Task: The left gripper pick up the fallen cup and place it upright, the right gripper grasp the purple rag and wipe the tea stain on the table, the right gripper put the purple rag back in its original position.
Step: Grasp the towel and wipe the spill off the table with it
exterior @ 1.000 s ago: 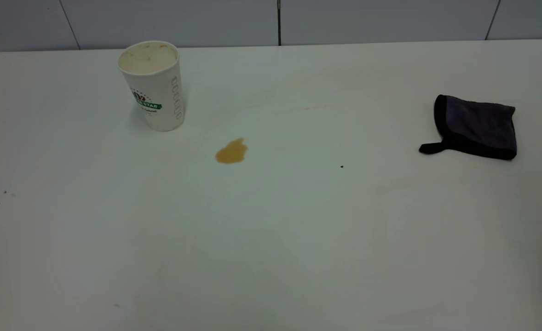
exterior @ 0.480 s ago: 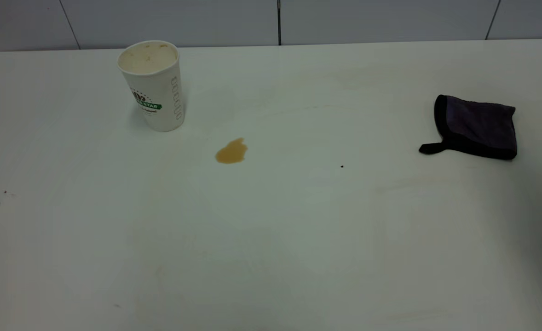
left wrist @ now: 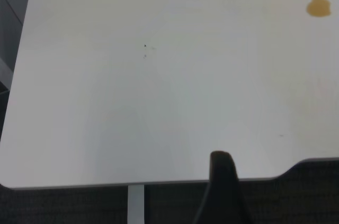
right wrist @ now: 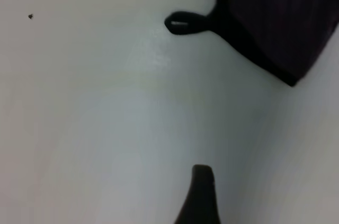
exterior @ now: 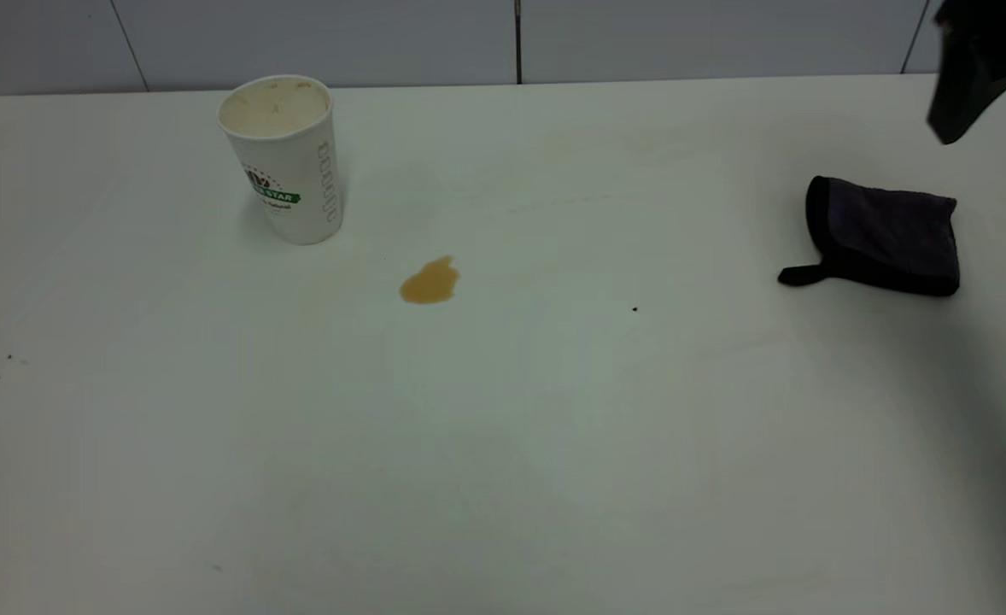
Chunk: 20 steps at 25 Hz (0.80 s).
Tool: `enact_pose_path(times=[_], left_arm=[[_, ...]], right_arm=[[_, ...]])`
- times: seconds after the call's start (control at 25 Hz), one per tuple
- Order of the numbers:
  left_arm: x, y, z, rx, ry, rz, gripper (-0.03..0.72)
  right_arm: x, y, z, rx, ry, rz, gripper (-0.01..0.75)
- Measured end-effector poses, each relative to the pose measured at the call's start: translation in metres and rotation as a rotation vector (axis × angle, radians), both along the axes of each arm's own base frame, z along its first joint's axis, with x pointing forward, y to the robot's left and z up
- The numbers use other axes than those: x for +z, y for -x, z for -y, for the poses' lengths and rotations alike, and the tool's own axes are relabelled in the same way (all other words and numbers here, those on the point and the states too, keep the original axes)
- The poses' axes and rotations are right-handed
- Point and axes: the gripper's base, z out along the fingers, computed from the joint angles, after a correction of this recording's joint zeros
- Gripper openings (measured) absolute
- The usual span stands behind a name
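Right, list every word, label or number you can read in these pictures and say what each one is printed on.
"STAR": white letters on a green band of the round logo on the tall white paper cup standing upright on the white table.
Small green line under that band: too small to read.
Vertical row of grey marks down the cup's side: not legible.
Dark purple rag with black edging: no text.
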Motion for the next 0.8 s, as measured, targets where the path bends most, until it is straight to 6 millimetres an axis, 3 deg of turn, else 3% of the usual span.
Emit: enact_pose_path(times=[0.44,0.56,0.8], left_arm=[[0.000,0.000,0.000,0.000,0.000,0.000,0.589],[0.000,0.000,0.000,0.000,0.000,0.000,0.589],[0.000,0.000,0.000,0.000,0.000,0.000,0.589]], right_arm=[[-0.104,-0.082,-0.014,0.013,0.017,-0.085,0.722],[-0.123,-0.096,-0.013,0.005,0.023,-0.097,0.721],[-0.144,-0.114,0.011,-0.047,0.022,-0.132,0.721]])
